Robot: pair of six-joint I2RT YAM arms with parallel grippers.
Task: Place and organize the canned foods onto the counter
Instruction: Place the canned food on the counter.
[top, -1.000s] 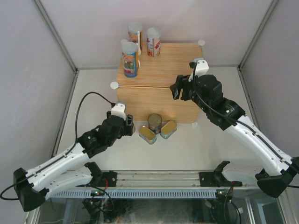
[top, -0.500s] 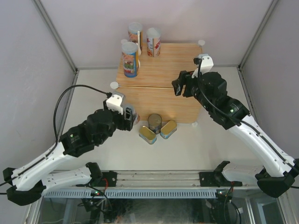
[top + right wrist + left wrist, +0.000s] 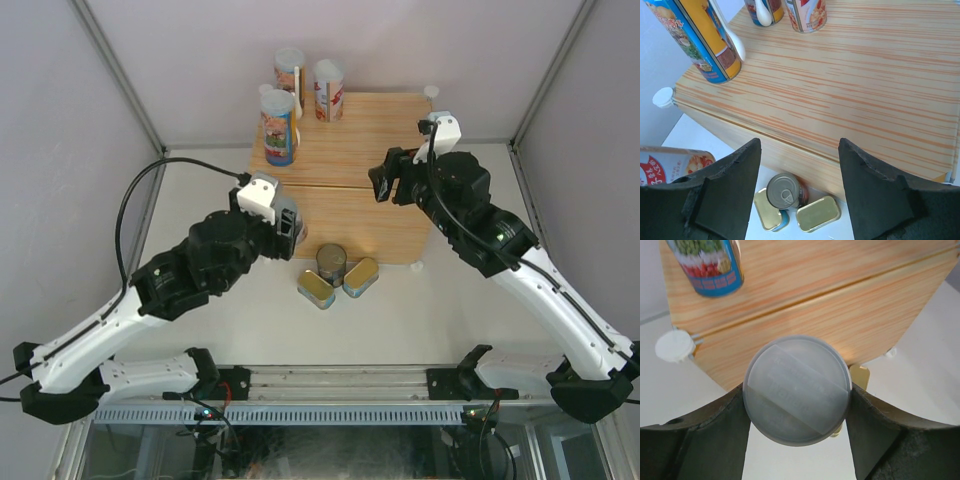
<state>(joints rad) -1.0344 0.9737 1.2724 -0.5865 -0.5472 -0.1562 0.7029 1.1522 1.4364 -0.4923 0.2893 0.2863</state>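
My left gripper (image 3: 287, 228) is shut on a tall white-lidded can (image 3: 797, 389), held in the air just before the front edge of the counter (image 3: 350, 170). The can's red-and-white label (image 3: 667, 164) shows in the right wrist view. Three tall cans (image 3: 278, 125) (image 3: 290, 72) (image 3: 329, 90) stand at the counter's far left. On the table against the counter's front stand a dark metal-topped can (image 3: 331, 264) and two flat gold tins (image 3: 315, 290) (image 3: 361, 277). My right gripper (image 3: 384, 186) hangs open and empty above the counter's right half.
White round connectors (image 3: 244, 182) (image 3: 431, 91) stick out at the counter's corners. Grey enclosure walls (image 3: 70, 150) close the left, right and back. A black cable (image 3: 135, 205) loops off the left arm. A metal rail (image 3: 330, 385) runs along the near edge.
My left arm has risen and carried its can away from the table floor toward the counter's front edge. The right gripper has drifted slightly back over the counter, still open.
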